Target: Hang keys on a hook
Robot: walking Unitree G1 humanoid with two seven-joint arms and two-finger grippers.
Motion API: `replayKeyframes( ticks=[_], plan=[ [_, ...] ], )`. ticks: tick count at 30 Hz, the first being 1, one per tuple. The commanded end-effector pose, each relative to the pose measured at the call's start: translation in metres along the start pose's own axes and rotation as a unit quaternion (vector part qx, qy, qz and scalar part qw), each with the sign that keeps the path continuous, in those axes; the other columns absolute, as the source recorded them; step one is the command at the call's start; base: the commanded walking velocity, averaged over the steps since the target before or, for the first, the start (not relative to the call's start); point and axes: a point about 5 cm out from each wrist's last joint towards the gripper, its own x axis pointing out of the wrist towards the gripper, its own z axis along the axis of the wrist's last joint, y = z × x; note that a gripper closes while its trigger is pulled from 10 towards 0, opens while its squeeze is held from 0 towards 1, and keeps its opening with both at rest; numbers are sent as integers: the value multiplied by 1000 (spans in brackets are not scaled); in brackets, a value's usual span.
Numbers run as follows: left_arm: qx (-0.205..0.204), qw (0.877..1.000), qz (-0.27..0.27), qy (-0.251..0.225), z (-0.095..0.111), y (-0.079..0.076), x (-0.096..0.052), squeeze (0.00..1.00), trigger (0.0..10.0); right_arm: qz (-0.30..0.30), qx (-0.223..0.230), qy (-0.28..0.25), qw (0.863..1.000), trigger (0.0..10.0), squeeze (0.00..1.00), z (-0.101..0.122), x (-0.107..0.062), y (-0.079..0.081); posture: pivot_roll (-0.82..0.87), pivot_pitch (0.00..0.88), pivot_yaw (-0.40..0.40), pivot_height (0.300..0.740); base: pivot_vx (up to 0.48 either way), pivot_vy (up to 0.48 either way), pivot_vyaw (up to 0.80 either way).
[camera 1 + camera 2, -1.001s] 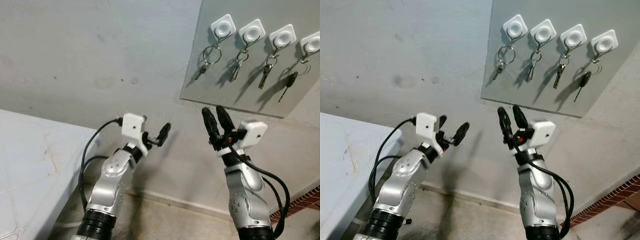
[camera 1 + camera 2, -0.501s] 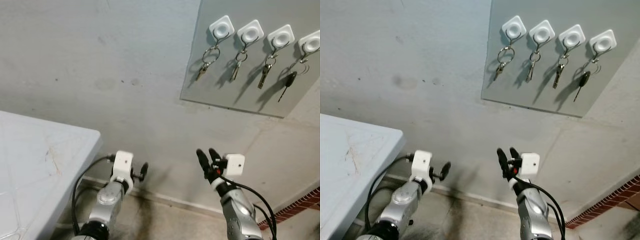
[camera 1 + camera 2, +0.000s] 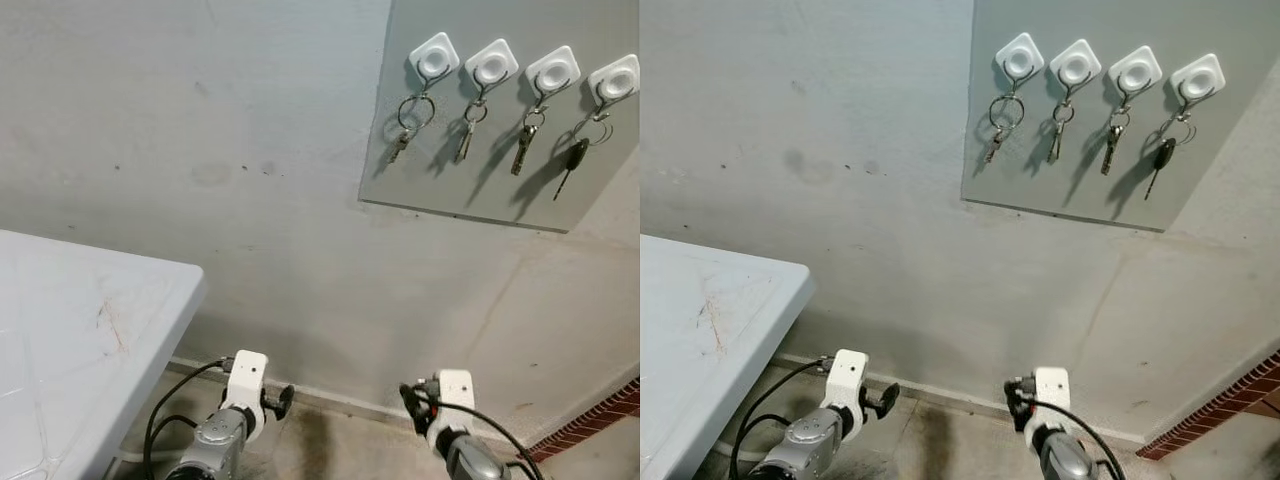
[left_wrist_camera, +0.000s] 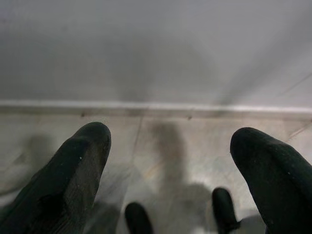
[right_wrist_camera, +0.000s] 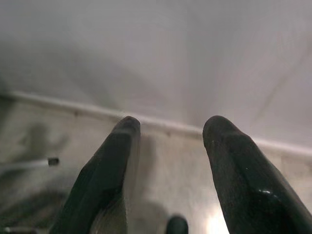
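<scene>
Metal keys (image 3: 407,125), square white hooks (image 3: 434,59)

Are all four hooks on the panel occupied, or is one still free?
All occupied. Each of the four white hooks on the grey panel has keys hanging from it; the rightmost holds a black-headed key.

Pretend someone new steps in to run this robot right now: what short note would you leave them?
Left gripper: fingers open, empty, low near the floor by the wall.
Right gripper: fingers open, empty, also low.
Four white hooks on the grey board each carry keys, including the black-headed key on the far right.
Done: keys appear hung; every hook is taken.
Left: seemingly nothing, as neither gripper holds a key.
</scene>
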Motion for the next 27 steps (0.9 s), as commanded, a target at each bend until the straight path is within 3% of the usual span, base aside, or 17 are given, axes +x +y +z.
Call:
replayKeyframes(
  ticks=[1, 12, 19, 27],
  plan=[
    [3, 1000, 8, 22, -8, 5, -2, 0, 10000, -9, 2, 30, 1000, 10000, 0, -12, -3, 0, -112, 0, 54, 740, 0, 0, 0],
    [-22, 999, 10, 37, -20, 6, -6, 0, 10000, -39, -35, 89, 995, 10000, 0, -32, -11, -4, -111, 0, 45, 740, 0, 0, 0],
    [-8, 999, 1, 52, -33, 2, -9, 0, 10000, -37, -42, 121, 991, 10000, 0, -45, -16, -3, -97, 0, 20, 740, 0, 0, 0],
    [-6, 998, 1, 62, -41, 2, -12, 0, 10000, -45, -23, 146, 988, 10000, 0, -58, -23, -4, -92, 0, 19, 740, 0, 0, 0]
  ],
)
